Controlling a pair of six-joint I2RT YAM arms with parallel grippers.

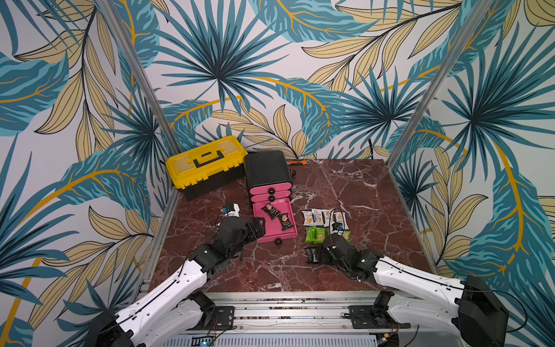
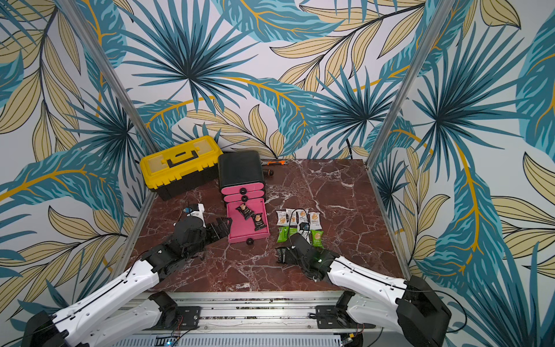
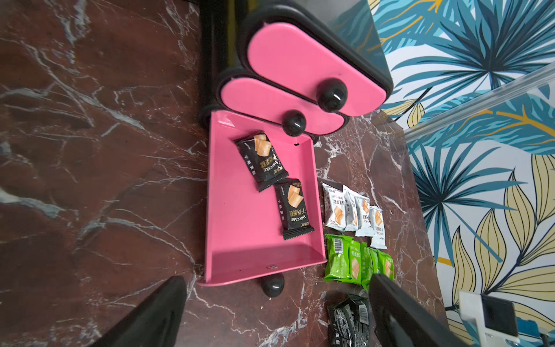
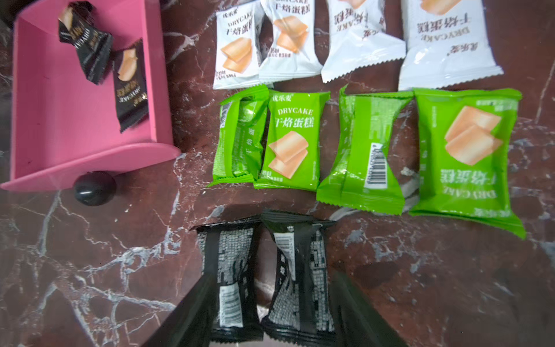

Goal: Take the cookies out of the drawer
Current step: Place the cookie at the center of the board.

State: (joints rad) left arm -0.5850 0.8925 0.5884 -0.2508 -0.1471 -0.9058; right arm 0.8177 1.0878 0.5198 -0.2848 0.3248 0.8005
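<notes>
A: Right end effector (image 4: 273,278): jaws stood apart, straddling two black cookie packets (image 4: 228,270) flat on the desk (image 4: 90,255).
B: Left end effector (image 3: 276,278)?
A: Wide open, empty, beside the pink drawer (image 3: 234,246). Two other black packets (image 3: 262,162) lay inside it; white packets (image 4: 288,45) and green packets (image 4: 291,141) sat in rows beside it.

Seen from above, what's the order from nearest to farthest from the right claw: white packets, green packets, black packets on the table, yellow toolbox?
1. Black packets, directly under the right gripper.
2. Green packets, the row just beyond.
3. White packets, the row after that.
4. Yellow toolbox, far back left.
</notes>
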